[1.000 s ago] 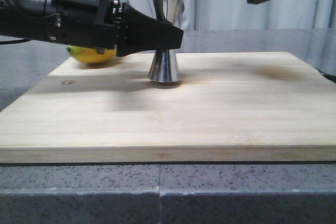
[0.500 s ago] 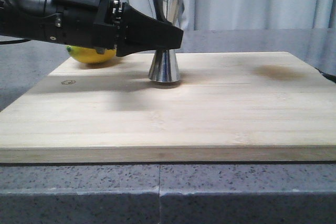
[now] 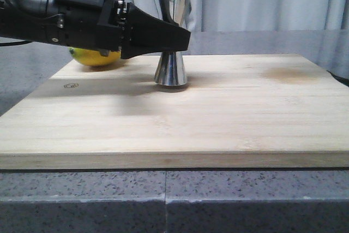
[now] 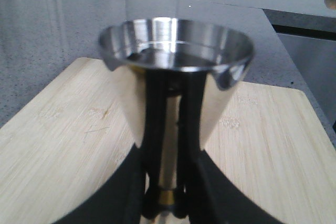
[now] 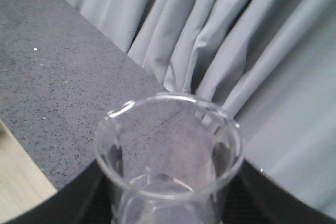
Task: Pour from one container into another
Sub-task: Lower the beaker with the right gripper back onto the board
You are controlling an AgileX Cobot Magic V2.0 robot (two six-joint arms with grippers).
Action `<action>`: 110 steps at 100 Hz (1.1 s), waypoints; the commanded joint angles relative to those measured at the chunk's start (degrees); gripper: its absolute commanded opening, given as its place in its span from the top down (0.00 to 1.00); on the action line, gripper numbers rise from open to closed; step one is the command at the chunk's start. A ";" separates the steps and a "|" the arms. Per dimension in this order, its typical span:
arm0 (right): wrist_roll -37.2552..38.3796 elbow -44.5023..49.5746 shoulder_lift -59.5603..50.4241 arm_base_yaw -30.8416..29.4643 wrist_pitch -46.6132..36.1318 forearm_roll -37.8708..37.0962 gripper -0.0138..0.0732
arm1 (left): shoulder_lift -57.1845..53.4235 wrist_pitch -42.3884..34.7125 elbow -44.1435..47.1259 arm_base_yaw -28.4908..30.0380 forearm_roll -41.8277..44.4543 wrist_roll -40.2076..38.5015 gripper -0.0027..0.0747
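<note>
On the board (image 3: 229, 118), the jigger (image 3: 172, 31) stands upright, pinched at its waist by the left gripper (image 3: 182, 39); a lemon (image 3: 95, 57) lies at its 9 o'clock. Right gripper (image 5: 168, 203) holds the beaker (image 5: 168, 150) tilted near curtains (image 5: 236, 35).

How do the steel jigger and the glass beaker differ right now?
The jigger is shiny, opaque steel with an hourglass shape; the beaker is clear glass with a rounder, straighter wall. The jigger stands on the wooden board, its waist between the left pincer's fingers; the beaker shows only in the right wrist view, off the board. Both have open mouths, but only the jigger is upright; the beaker is tilted.
</note>
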 commanded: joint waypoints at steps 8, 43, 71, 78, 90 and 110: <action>5.81 3.32 -2.06 -4.63 -9.01 4.01 0.50 | -2.33 6.17 -1.55 -0.55 -5.06 -0.10 0.88; 5.81 13.96 -1.84 -11.22 -19.22 7.35 0.50 | -2.33 6.17 -1.55 -0.55 -5.06 -0.10 0.88; 4.42 17.14 1.60 -11.34 -22.29 7.35 0.50 | -2.33 6.17 -1.55 -0.55 -5.06 -0.10 0.88; 3.92 17.14 3.05 -11.34 -23.39 7.51 0.50 | -2.33 6.17 -1.55 -0.55 -5.06 -0.10 0.88; 2.20 17.14 5.66 -11.34 -25.46 8.88 0.50 | -2.33 6.17 -1.55 -0.55 -5.06 -0.10 0.88; 0.50 17.14 9.25 -11.34 -26.63 11.79 0.50 | -2.33 6.17 -1.55 -0.55 -5.06 -0.10 0.88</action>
